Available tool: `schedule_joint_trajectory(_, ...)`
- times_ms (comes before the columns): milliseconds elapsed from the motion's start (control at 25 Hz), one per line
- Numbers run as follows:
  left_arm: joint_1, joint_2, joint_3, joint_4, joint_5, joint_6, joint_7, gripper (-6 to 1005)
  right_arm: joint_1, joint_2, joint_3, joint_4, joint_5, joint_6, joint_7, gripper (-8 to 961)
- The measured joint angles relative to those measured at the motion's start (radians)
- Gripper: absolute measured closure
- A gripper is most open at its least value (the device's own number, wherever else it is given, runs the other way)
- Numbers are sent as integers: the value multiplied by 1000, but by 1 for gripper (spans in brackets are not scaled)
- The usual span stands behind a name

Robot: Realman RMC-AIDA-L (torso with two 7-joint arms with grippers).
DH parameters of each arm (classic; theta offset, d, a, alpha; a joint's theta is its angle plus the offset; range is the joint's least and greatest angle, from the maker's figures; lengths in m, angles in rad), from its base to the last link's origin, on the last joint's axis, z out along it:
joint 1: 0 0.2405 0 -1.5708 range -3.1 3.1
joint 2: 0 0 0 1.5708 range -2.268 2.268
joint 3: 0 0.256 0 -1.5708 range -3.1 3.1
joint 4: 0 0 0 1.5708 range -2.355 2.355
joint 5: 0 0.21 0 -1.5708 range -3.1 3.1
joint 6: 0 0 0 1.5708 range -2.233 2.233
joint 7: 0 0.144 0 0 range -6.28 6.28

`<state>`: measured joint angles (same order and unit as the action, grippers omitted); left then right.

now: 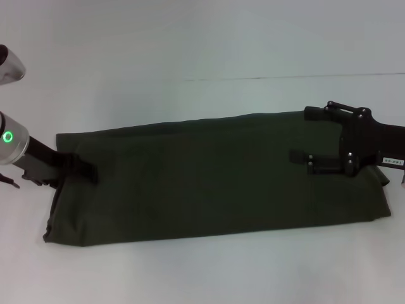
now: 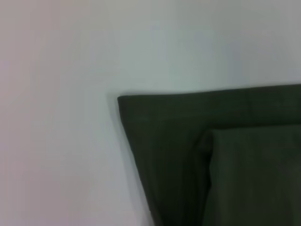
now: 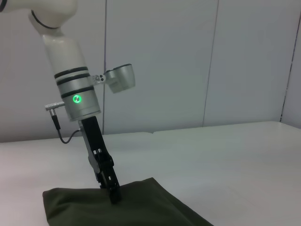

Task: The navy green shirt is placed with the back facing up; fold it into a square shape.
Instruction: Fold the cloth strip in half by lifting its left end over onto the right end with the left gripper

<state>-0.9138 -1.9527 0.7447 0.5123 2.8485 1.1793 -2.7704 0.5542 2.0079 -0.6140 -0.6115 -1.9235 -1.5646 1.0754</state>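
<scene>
Navy green shirt (image 1: 215, 180) lies flat on the white counter (image 1: 202, 44) as a long band, plain side up, running left to right across my front; sleeves look already folded in, left wrist view shows a doubled layer near one corner.

Left pincer (image 1: 85, 171) is down at the shirt's left end, tips on or in the cloth; right wrist view shows it (image 3: 114, 194) planted into the fabric edge; can't tell whether it's clenched on cloth or just resting.

Right pincer (image 1: 304, 161) sits over the shirt's right end, raised clear of the fabric; not gripping it.

My read: ends are being taken for the fold that turns the band into a square.

Risks from here:
- one pincer catches only the top layer; the lift peels the earlier fold open;
- uneven grip between the two sides; the band skews and edges won't line up;
- cloth slips mid-carry since it's far wider than either pincer; the middle sags and bunches;
- right end sits near the counter's edge; dragging could pull it off.
</scene>
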Motion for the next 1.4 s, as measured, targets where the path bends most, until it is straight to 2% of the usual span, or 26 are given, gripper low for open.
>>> schedule_joint_trajectory(680, 1, 4, 2, 1, 7, -15, -3, 134, 1, 0, 1, -10, 0, 0, 7, 11)
schedule_joint_trajectory(1400, 6, -3, 16, -2, 8, -18, -3, 136, 1, 3, 1, -10, 10, -7, 8, 11)
